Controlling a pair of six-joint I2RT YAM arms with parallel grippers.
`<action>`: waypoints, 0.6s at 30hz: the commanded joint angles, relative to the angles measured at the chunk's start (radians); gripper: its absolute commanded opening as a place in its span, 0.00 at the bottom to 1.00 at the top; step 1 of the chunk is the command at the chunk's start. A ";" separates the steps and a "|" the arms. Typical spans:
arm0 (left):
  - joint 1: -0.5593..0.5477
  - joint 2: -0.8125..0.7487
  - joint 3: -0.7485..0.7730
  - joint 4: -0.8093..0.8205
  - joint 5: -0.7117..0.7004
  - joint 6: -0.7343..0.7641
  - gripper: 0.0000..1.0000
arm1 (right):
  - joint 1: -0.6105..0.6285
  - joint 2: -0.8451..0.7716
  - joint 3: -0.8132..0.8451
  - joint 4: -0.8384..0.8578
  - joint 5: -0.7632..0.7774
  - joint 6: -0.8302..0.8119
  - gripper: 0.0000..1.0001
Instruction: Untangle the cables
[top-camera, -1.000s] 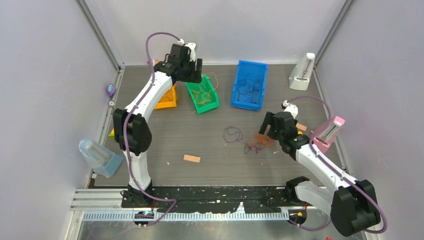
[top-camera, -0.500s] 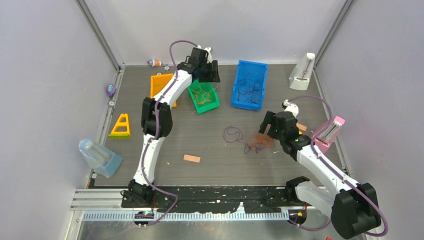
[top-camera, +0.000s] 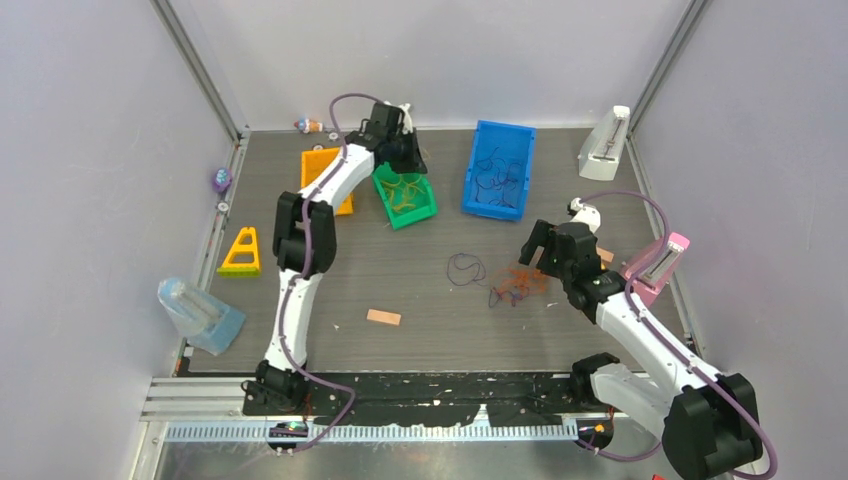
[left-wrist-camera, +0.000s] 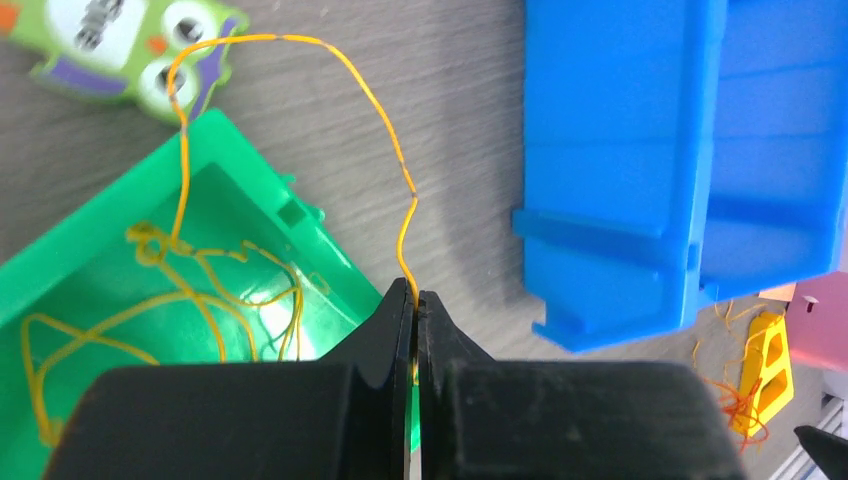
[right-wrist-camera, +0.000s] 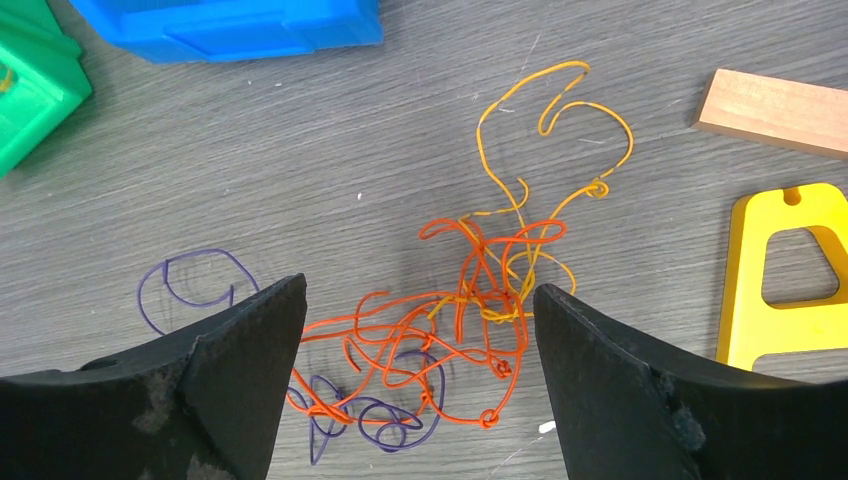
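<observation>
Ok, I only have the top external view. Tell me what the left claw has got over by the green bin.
Observer: The left claw is shut on a yellow cable that arcs out and back into the green bin.
Operator: Now the right claw.
Observer: The right claw is open, with a finger on either side of the tangle.
Operator: Give me the tangle's colours.
Observer: Mostly orange-red strands, knotted with a yellow strand and a purple strand.

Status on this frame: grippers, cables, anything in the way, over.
Left gripper shut on yellow cable trailing out of green bin. Right gripper open above tangle. No obstruction seen.
</observation>
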 joint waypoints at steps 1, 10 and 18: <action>0.037 -0.264 -0.190 0.143 0.010 0.041 0.00 | -0.005 -0.039 0.009 0.021 -0.004 -0.002 0.88; 0.042 -0.410 -0.400 0.184 -0.058 0.093 0.00 | -0.007 -0.031 0.007 0.028 -0.026 0.004 0.88; 0.047 -0.368 -0.418 0.059 -0.118 0.089 0.00 | -0.007 -0.048 -0.005 0.027 -0.022 0.005 0.87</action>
